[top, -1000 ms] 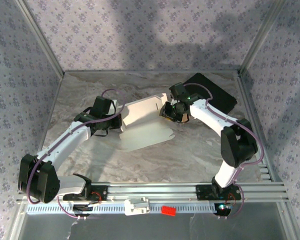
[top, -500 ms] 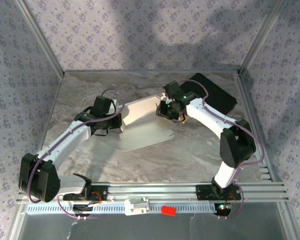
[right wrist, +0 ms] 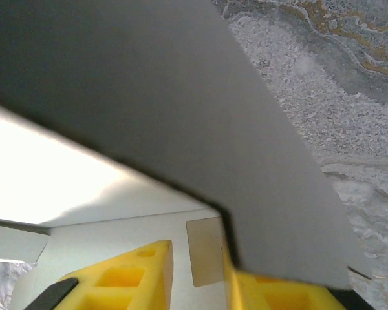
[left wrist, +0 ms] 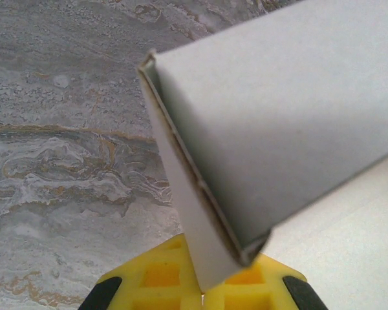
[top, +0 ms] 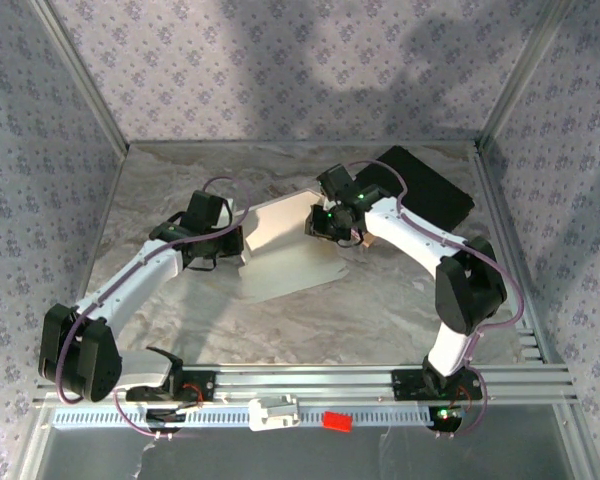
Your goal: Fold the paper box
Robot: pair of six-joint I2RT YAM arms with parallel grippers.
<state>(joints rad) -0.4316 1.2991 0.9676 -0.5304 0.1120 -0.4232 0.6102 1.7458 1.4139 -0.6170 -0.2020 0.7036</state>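
The white paper box (top: 285, 255) lies partly folded in the middle of the marble table. My left gripper (top: 236, 245) is shut on its left edge. In the left wrist view the yellow fingertips (left wrist: 204, 294) pinch a narrow upright flap, with a raised grey-shaded panel of the paper box (left wrist: 291, 116) above them. My right gripper (top: 325, 222) sits at the box's far right corner. In the right wrist view its jaws (right wrist: 197, 255) stand apart over a flat white panel (right wrist: 84, 226). A shaded flap (right wrist: 181, 110) leans over the right finger (right wrist: 271, 294).
The black case (top: 425, 185) lies at the back right, behind the right arm. A small tan packet (top: 363, 242) sits just right of the right gripper. Patterned walls and metal posts enclose the table, and a rail (top: 310, 385) runs along its near edge.
My right gripper has moved left and slightly back along the box's far right edge, pushing that flap inward. The left gripper has held still on its edge.
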